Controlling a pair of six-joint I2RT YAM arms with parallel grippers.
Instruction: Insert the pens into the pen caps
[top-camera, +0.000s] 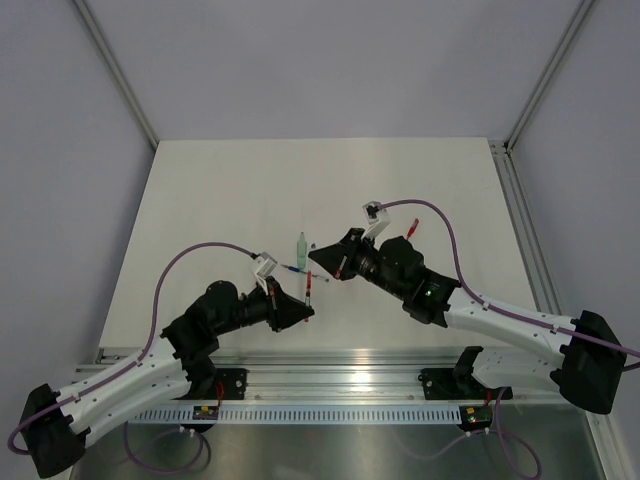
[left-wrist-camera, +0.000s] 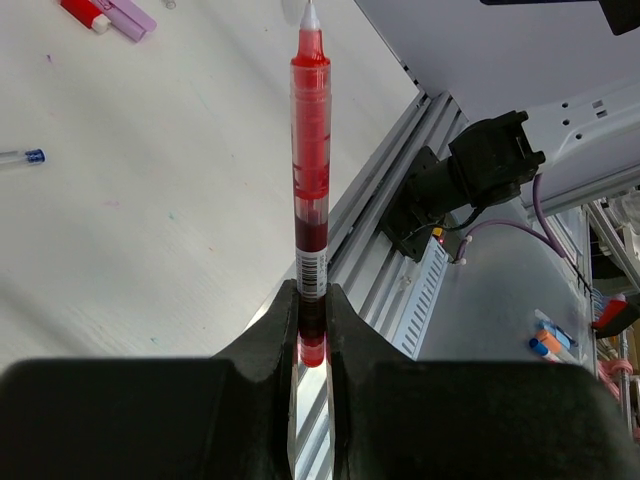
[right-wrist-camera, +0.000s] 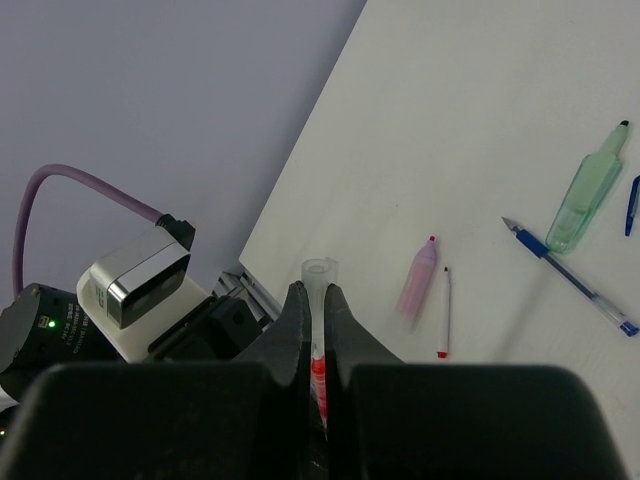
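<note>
One red pen (left-wrist-camera: 310, 180) pinched by its lower end in the left gripper (left-wrist-camera: 311, 300) — jaws drawn nearly together, tight on the barrel just below a barcode label (left-wrist-camera: 312, 265), pale pointed tip farthest from the fingers, whole pen raised off the table (left-wrist-camera: 150, 250). From above, poking out past the left gripper's nose near the table's middle, aimed toward the right gripper (top-camera: 316, 256), the two noses close but apart. Clamped in the right gripper's narrow jaws: a pen cap (right-wrist-camera: 319, 270), clear open mouth sticking out beyond the fingertips, red showing lower between them. Flat on the table beyond: a pale pink highlighter (right-wrist-camera: 417, 280) with a thin red pen (right-wrist-camera: 444, 312) just beside it, roughly parallel. Farther out, a blue pen (right-wrist-camera: 570, 272), its tip end right against the foot of a pale green highlighter (right-wrist-camera: 590, 190) — touching or not, cannot tell.
</note>
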